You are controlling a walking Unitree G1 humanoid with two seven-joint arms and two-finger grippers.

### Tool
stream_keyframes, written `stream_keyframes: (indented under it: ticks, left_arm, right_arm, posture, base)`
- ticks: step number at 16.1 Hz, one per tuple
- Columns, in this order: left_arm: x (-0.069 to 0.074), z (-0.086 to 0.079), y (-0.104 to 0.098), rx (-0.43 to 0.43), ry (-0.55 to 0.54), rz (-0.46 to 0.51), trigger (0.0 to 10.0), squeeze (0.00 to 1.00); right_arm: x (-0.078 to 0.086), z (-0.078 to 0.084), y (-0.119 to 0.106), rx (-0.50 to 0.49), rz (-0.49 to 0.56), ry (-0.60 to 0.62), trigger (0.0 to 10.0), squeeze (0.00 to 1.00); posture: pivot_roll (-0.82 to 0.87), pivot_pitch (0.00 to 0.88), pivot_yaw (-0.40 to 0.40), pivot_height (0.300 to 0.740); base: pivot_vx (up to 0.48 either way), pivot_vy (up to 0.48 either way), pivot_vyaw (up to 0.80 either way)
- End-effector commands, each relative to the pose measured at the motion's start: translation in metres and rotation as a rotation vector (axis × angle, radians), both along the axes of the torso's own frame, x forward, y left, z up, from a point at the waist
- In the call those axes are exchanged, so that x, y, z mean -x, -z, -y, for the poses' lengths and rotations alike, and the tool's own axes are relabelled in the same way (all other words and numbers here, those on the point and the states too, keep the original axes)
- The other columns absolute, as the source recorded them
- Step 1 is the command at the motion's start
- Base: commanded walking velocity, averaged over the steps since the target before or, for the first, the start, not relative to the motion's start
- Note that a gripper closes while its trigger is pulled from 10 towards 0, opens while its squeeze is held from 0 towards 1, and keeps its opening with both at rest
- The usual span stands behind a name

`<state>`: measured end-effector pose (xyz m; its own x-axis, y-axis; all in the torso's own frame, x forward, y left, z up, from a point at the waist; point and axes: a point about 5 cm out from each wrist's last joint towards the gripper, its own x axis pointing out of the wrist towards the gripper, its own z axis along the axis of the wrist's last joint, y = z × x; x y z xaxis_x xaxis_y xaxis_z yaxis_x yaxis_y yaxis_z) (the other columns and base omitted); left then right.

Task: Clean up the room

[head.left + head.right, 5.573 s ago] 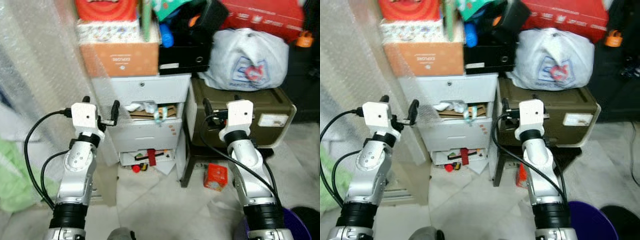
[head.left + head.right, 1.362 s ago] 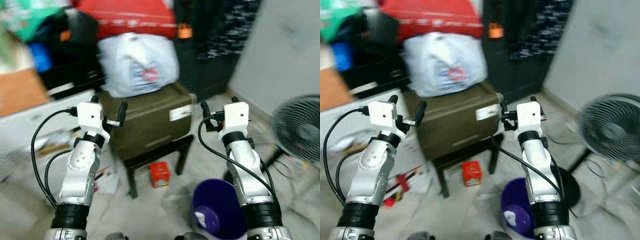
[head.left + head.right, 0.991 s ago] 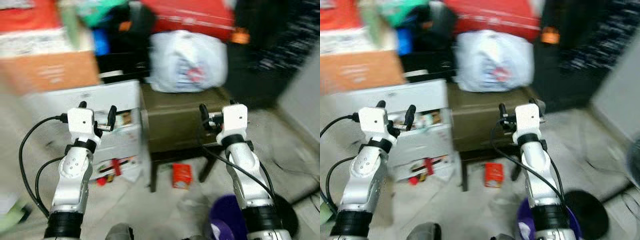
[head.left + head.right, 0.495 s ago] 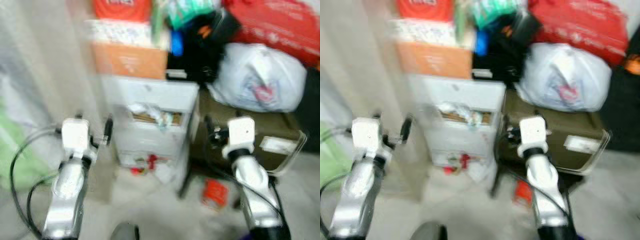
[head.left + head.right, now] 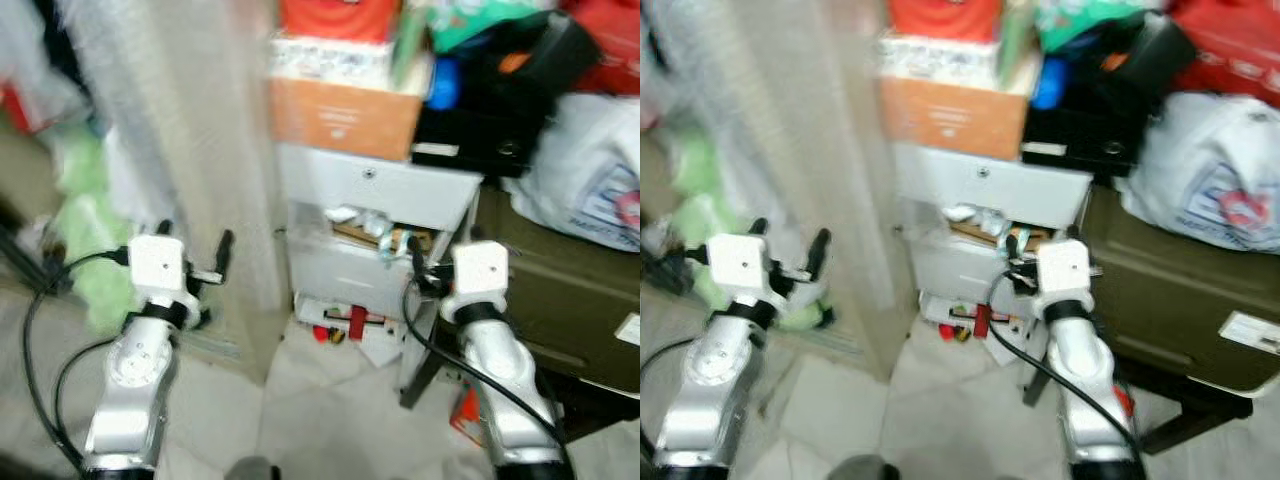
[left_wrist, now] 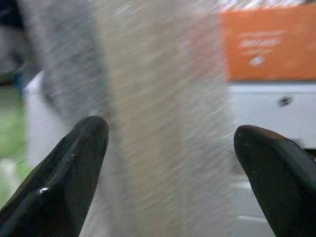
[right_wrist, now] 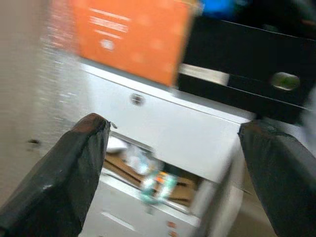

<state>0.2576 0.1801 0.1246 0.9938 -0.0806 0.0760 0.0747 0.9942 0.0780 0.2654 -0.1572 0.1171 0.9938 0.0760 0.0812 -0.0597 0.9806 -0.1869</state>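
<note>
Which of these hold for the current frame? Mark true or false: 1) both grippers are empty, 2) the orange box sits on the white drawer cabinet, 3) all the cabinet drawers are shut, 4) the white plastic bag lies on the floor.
1) True: the left gripper and right gripper are open, nothing between the fingers.
2) True: the orange box rests on top of the white drawer cabinet.
3) False: a middle drawer is open, stuffed with clutter.
4) False: the white plastic bag sits on the olive case.
</note>
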Motion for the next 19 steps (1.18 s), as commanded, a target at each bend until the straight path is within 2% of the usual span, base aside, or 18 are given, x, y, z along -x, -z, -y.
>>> stream_keyframes:
  ticks: [1, 13, 19]
  left_arm:
    - [-0.001, 0.0, 0.0, -0.007, -0.011, -0.007, 10.0, 0.0]
    - [0.002, 0.0, 0.004, 0.021, -0.119, -0.03, 10.0, 0.0]
    - [0.0, 0.0, 0.004, 0.023, -0.147, -0.032, 10.0, 0.0]
  right_arm:
    - [0.0, 0.003, -0.004, 0.003, 0.012, 0.014, 10.0, 0.0]
    - [-0.013, -0.004, -0.013, 0.027, 0.025, -0.055, 10.0, 0.0]
    - [-0.013, -0.002, -0.014, 0.042, 0.032, -0.064, 10.0, 0.0]
  posture:
    - [-0.02, 0.0, 0.014, 0.74]
    - [0.0, 0.0, -0.044, 0.74]
    - [-0.02, 0.0, -0.038, 0.74]
  base:
    - [0.0, 0.0, 0.72]
    - [0.0, 0.0, 0.8]
    - [0.0, 0.0, 0.8]
